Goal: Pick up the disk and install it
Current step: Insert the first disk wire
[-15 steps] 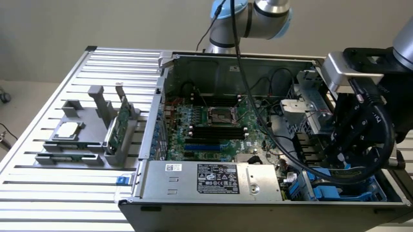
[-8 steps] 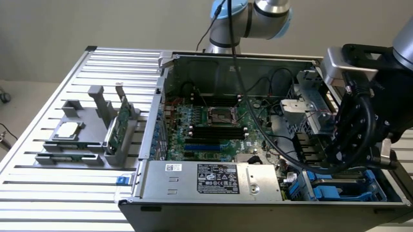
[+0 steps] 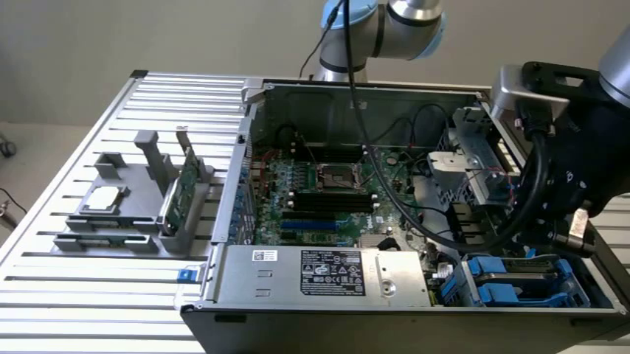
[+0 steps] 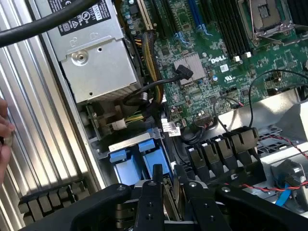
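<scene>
Currently the disk (image 3: 520, 274) is lying flat in the computer case (image 3: 325, 324), lower right of the exterior view, with its long side running across the frame. The gripper (image 4: 169, 179) is hanging just beside the disk's blue carrier (image 4: 156, 161); I cannot tell its grip. The motherboard (image 4: 226, 43) is showing "DELL".

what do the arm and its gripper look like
The arm has silver-grey round joints with a light blue cap. A thin black cable runs down from it. The wrist end is matte black, with a silver bracket and thick black looped cables. The gripper is black with small screw heads.
</scene>
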Robot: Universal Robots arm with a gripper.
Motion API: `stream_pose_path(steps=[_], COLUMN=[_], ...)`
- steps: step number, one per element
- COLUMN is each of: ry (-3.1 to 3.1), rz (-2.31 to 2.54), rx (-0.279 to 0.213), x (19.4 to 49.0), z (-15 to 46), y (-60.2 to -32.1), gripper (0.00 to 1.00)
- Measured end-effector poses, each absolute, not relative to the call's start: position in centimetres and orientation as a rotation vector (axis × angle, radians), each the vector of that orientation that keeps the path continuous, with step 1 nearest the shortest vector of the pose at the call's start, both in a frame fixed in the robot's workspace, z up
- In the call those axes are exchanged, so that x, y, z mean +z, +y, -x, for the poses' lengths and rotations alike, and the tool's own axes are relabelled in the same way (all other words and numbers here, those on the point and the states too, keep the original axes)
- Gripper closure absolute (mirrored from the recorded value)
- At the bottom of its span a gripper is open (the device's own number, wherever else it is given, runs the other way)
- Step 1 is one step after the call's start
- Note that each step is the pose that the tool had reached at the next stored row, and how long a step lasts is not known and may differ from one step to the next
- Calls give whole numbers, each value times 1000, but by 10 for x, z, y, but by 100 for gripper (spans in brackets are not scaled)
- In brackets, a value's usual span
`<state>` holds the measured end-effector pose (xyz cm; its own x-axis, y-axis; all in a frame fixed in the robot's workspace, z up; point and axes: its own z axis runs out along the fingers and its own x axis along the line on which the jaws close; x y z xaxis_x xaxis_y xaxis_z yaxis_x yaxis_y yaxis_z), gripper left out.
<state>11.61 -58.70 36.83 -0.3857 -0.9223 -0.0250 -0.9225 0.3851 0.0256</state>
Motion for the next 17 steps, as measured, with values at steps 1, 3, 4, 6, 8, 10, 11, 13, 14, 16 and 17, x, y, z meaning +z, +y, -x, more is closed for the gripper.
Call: stream_pose_path(steps=[1,3,4,6,8,10,11,13,14,16,17], ry=[2625,2654,2668,2695,2723,2749,2762,2787,2799,2823,2834], rz=[1712,1666,1644,1597,1548,1500,1476,1426,1401,1351,1327], rx=[55,55,55,54,54,54,54,54,54,53,53], x=[368,368,368,368,368,368,368,368,368,368,368], z=[-116,-116,-116,-116,-116,-116,-116,-116,-116,-116,-116], y=[-587,-587,-587,-587,-587,-587,-587,-587,-587,-587,-587], gripper=[76,76,76,76,76,76,76,76,76,76,76])
